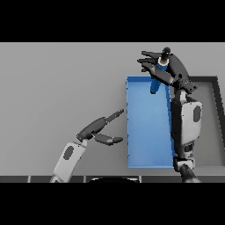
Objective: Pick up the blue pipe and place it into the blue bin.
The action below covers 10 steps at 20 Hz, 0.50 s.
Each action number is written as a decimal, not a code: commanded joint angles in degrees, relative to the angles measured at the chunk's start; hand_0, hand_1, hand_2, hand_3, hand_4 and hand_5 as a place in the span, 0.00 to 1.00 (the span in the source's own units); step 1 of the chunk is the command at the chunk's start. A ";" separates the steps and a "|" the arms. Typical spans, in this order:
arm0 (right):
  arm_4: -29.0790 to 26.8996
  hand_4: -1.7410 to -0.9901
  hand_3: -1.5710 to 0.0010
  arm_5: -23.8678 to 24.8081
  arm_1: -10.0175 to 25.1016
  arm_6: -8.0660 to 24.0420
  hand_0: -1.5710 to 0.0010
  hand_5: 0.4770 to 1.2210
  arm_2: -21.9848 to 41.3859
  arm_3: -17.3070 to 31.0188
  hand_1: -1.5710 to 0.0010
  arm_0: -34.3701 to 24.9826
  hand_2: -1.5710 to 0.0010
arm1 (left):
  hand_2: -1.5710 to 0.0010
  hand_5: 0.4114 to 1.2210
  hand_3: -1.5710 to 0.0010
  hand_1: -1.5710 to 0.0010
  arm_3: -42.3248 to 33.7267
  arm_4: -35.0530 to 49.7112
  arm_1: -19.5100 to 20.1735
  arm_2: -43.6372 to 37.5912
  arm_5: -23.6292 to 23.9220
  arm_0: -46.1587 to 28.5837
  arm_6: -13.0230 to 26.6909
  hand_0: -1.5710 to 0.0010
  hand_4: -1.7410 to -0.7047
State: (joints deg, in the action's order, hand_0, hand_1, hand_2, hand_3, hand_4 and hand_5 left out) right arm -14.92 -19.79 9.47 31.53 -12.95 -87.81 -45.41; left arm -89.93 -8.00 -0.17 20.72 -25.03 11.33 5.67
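Observation:
The blue bin (pixel 147 145) lies right of the table's middle, a long open tray. The blue pipe (pixel 154 84) stands tilted over the bin's far end, its lower end inside the far rim. My right hand (pixel 163 74) is at the pipe's upper end, with the fingers spread straight to the left and the thumb reaching across the pipe. The thumb partly hides the pipe's middle. Whether the pipe touches the bin's floor cannot be seen. My left hand (pixel 97 128) hovers open just left of the bin, with nothing in it.
A dark-rimmed grey tray (pixel 215 94) sits to the right of the blue bin, partly behind my right forearm (pixel 186 123). That forearm runs along the bin's right wall. Grey table (pixel 57 83) stretches to the left.

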 commanded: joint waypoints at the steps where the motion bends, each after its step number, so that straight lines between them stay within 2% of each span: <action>1: 1.61 0.32 0.00 0.52 -0.31 0.57 0.00 1.00 0.20 0.12 0.00 1.43 0.00 | 1.00 0.06 1.00 1.00 0.25 0.05 0.27 -0.21 -0.11 -0.05 -0.12 1.00 0.77; 4: 4.05 0.32 0.00 0.40 0.03 3.40 0.00 1.00 -0.33 -0.64 0.00 6.34 0.00 | 1.00 0.06 1.00 1.00 0.61 -0.86 0.64 -0.14 0.32 -0.10 -1.45 1.00 0.78; 5: 5.17 0.32 0.00 0.54 0.10 3.40 0.00 1.00 -0.04 -0.37 0.00 8.19 0.00 | 1.00 0.06 1.00 1.00 0.30 -0.99 1.02 0.03 0.26 -0.78 -2.81 1.00 0.78; 10: 10.04 0.32 0.00 6.48 0.06 3.40 0.00 1.00 3.08 4.01 0.00 13.93 0.00 | 1.00 0.07 1.00 1.00 0.38 -1.60 0.84 -0.05 0.96 -0.22 -2.28 1.00 0.78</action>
State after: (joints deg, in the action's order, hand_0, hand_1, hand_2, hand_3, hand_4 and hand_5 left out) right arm -4.77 -13.49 9.53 34.92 -9.87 -83.76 -31.43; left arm -89.55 -9.61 0.65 20.68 -24.06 11.11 3.44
